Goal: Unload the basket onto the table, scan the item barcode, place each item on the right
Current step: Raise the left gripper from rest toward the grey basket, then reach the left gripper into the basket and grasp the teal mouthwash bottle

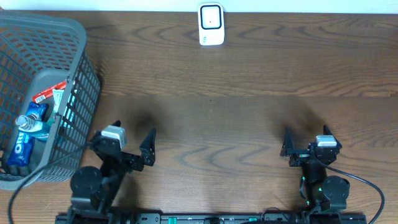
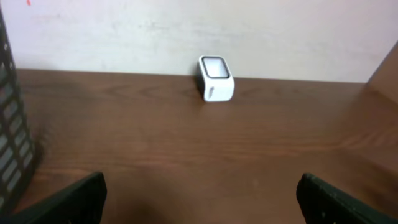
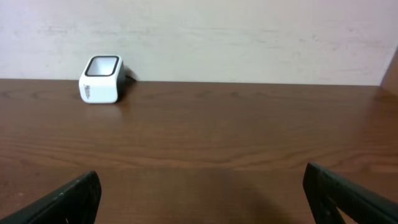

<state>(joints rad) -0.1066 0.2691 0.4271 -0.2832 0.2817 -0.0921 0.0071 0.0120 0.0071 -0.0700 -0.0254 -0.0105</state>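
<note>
The left fingers (image 1: 149, 148) stand spread wide and hold nothing; the right fingers (image 1: 286, 144) likewise. Both pairs hang well above the near edge of the counter (image 1: 236, 124), pointing across it. I judge this a ready stance, with nothing picked up yet. The items (image 1: 28, 134) lie in the basket (image 1: 78, 43) at the far left, close beside the left arm, so that arm is probably the one to reach in. The scanner (image 1: 211, 25) stands at the far edge, about midway, its window turned up and toward the arms, so a barcode can be shown to it from either side.

Only the overhead view shows the items: a blue pack (image 1: 20, 149), a bottle (image 1: 32, 121), a red-and-white packet (image 1: 50, 93), possibly more beneath. The left wrist view catches just a strip of basket wall; the right wrist view none. Both wrist views show the scanner's tilted face, which the overhead flattens.
</note>
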